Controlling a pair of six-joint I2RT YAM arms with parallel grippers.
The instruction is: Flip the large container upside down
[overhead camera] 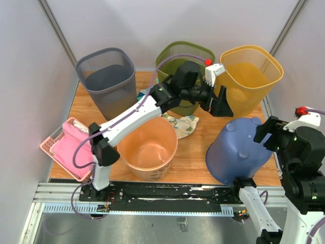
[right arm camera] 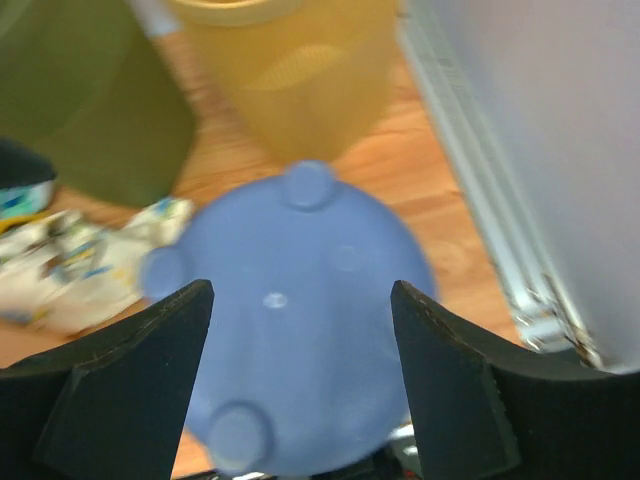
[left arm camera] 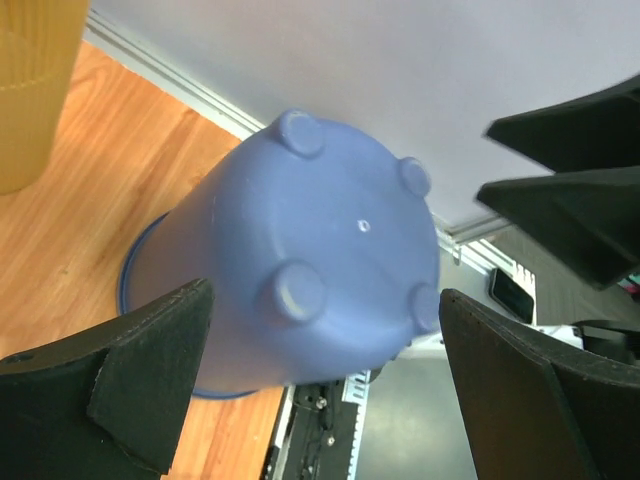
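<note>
The right pincer (right arm camera: 300,290) hovers open and empty just this side of the blue container (overhead camera: 238,150), which stands mouth-down on the desk (overhead camera: 193,152). Just beyond it the left pincer (overhead camera: 219,107) gapes wide, holding nothing. The flip looks done; next, both should retreat without nudging it.

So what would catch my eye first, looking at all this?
The blue bucket, bottom-up with its little feet in the air, at the near right of the table. Behind it a grey bin, a green bin and a yellow bin line the far edge, and the left gripper hangs open beside the yellow one.
</note>
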